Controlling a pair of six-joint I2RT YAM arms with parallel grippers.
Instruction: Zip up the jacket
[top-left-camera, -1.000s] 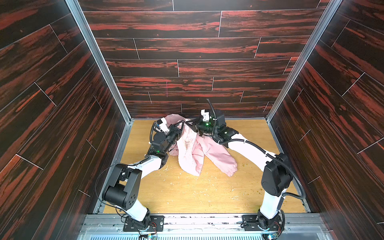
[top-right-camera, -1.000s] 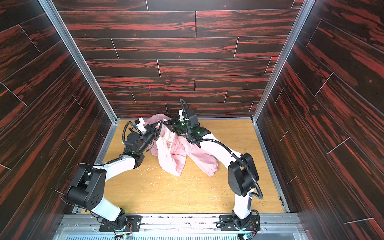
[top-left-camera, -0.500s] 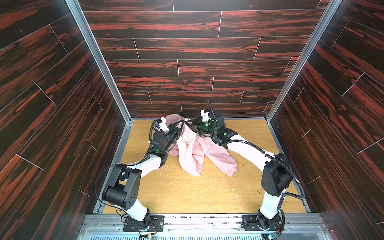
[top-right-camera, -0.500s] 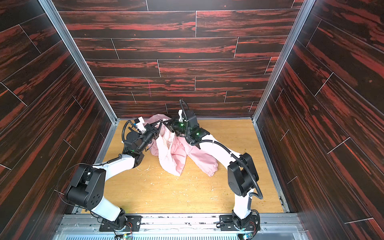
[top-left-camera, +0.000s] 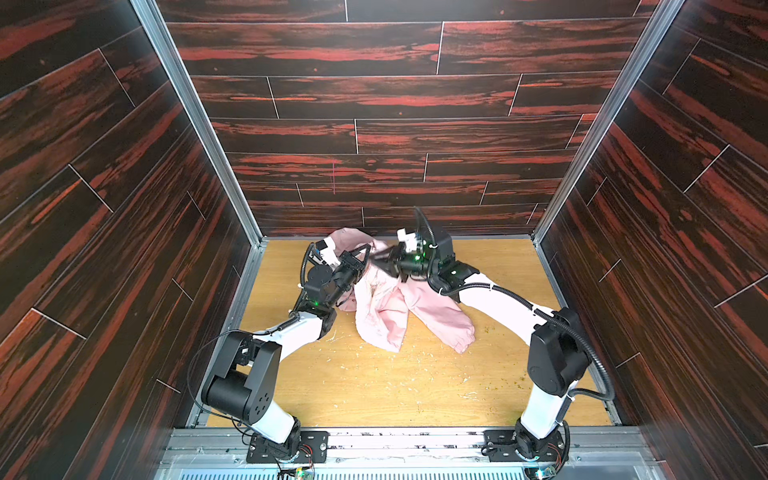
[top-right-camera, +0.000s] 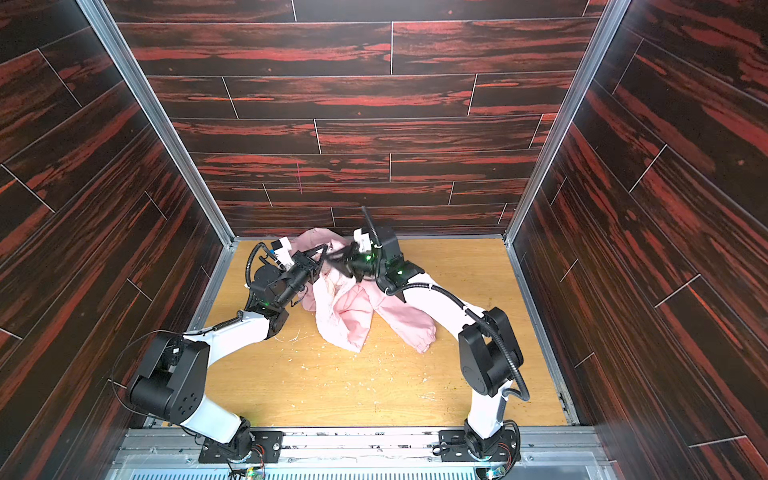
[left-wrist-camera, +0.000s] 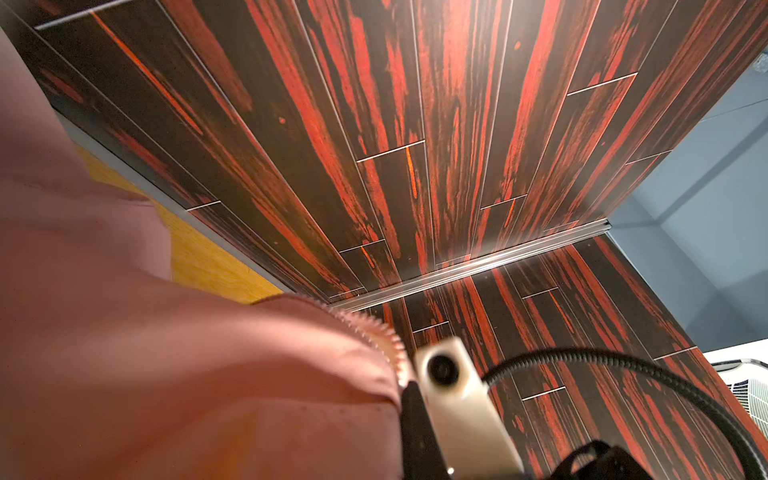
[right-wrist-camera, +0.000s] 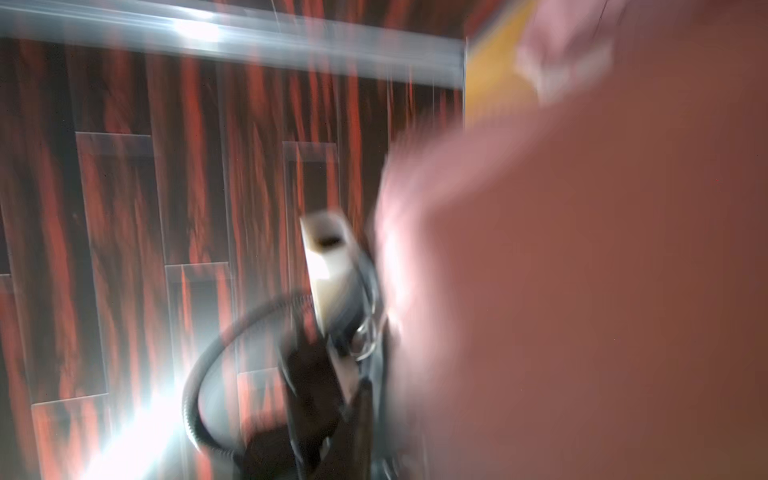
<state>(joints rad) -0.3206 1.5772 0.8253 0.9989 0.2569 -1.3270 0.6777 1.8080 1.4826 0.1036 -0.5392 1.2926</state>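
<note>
Blurred pink jacket (right-wrist-camera: 582, 291) beside a white camera (right-wrist-camera: 328, 257), black cable (right-wrist-camera: 203, 378), dark-red wall (right-wrist-camera: 124, 187)

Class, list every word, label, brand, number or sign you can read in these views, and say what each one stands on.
None: no text can be read in any view.
Jacket: only plain pink cloth shows in both top views; any print or logo is too small to make out, and the right wrist view is blurred.
Walls and floor: wood grain only, no labels or numbers.
</note>
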